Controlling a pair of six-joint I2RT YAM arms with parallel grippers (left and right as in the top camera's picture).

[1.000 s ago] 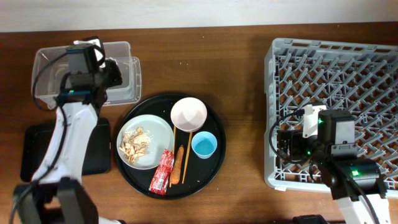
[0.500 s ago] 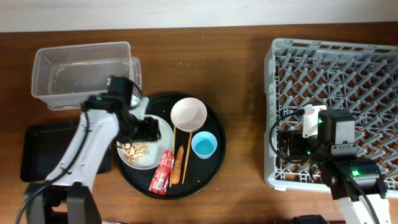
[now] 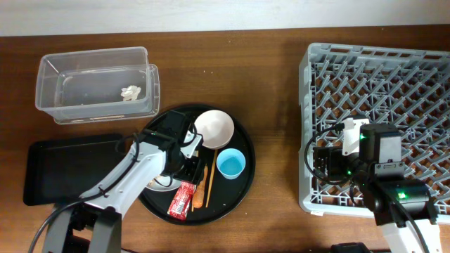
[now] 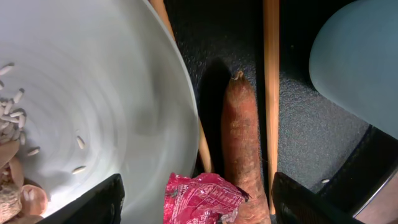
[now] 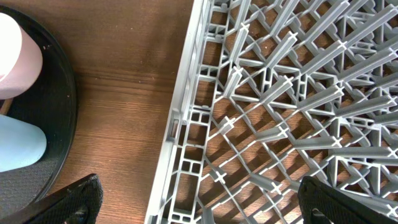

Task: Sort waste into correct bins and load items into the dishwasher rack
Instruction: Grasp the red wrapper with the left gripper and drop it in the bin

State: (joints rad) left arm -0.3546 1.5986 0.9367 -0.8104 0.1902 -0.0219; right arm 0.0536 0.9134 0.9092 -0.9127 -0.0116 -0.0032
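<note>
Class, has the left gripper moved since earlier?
Yes: the left gripper went from over the clear tub down-right to the round black tray, above the carrot.

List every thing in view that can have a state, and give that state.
clear tub, holds the white scrap
black tray, nothing seen in it
plate, food scraps on it
white bowl, upright, empty
blue cup, upright
dishwasher rack, unloaded
left gripper, open above carrot
right gripper, open, empty

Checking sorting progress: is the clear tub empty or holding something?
Not empty. The clear tub holds one small crumpled white scrap near its right end; nothing else shows inside.
</note>
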